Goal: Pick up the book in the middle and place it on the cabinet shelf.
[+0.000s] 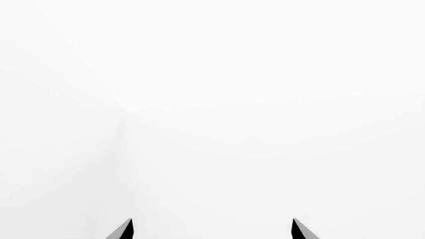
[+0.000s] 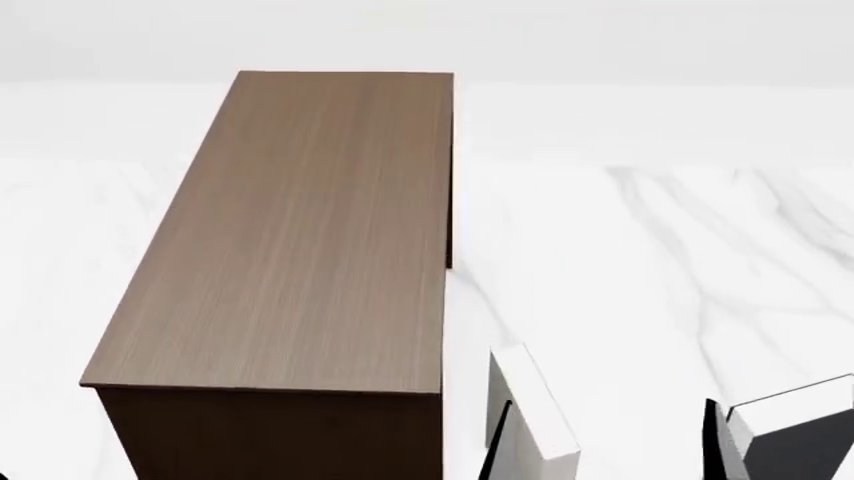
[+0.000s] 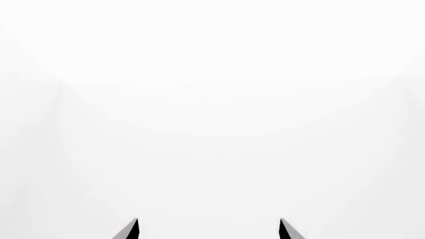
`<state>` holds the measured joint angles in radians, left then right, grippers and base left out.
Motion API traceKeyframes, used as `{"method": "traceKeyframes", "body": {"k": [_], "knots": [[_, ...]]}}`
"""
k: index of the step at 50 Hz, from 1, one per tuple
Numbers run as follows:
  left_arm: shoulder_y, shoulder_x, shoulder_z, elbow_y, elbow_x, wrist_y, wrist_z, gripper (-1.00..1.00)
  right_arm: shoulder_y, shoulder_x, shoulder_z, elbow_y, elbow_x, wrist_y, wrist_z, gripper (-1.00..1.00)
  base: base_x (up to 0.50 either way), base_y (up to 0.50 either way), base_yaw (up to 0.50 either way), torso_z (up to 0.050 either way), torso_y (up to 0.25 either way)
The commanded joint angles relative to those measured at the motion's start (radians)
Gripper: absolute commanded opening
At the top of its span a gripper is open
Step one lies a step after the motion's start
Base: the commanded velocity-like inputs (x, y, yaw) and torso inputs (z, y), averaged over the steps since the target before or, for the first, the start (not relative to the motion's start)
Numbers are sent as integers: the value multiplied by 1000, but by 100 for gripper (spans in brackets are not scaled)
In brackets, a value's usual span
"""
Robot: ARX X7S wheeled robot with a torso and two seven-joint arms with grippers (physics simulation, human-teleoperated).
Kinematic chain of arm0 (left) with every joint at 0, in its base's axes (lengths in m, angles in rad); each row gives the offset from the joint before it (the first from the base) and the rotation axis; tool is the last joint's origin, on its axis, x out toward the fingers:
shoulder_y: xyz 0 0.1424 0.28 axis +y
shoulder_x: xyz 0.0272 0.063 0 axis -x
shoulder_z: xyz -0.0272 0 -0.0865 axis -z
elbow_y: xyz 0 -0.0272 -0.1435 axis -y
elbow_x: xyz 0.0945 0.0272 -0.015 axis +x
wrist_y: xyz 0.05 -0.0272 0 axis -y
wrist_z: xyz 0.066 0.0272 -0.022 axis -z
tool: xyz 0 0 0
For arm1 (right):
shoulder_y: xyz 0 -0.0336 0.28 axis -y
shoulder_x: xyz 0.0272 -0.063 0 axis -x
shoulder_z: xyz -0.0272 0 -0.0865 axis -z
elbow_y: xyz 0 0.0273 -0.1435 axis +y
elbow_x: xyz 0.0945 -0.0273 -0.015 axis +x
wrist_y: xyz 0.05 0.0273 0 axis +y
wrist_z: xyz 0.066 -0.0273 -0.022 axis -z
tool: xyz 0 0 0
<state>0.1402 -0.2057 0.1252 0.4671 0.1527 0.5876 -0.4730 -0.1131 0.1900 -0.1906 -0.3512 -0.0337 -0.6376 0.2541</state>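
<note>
The left gripper (image 1: pixel 212 229) and right gripper (image 3: pixel 209 229) are being shown with fingers spread apart, gripping nothing. Two books are being cropped at the near right of the marble table (image 2: pixel 641 260), beside the cabinet shelf (image 2: pixel 294 240); the pale one (image 2: pixel 534 415) is standing left of the dark-grey book (image 2: pixel 794 440).

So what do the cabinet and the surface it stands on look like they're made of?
The cabinet shelf looks like wood or a wood-look veneer: dark brown, with fine straight grain lines running along its long top, and a matte finish with no glare. The surface beneath it reads as polished white marble, judging by the soft grey veins across it. Both are simulator textures, so these are looks only.
</note>
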Motion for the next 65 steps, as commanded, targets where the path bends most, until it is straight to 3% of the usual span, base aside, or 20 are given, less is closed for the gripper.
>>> {"method": "traceKeyframes", "body": {"k": [1,14,29,56,65], "knots": [[3,11,-16,-3,20,14,14,100,5,-11,8,-2,-5,36,-16,100,0,0,0,0,0],[8,2,-3,3,22,9,10,100,32,-15,19,1,13,138,10,100,0,0,0,0,0],[9,-9,12,4,18,0,8,100,168,-31,84,28,133,467,73,100,0,0,0,0,0],[12,-29,38,10,3,-24,9,100,306,-12,167,141,99,560,197,100,0,0,0,0,0],[7,-38,47,2,-14,-37,11,100,400,-98,203,161,169,637,291,100,0,0,0,0,0]]}}
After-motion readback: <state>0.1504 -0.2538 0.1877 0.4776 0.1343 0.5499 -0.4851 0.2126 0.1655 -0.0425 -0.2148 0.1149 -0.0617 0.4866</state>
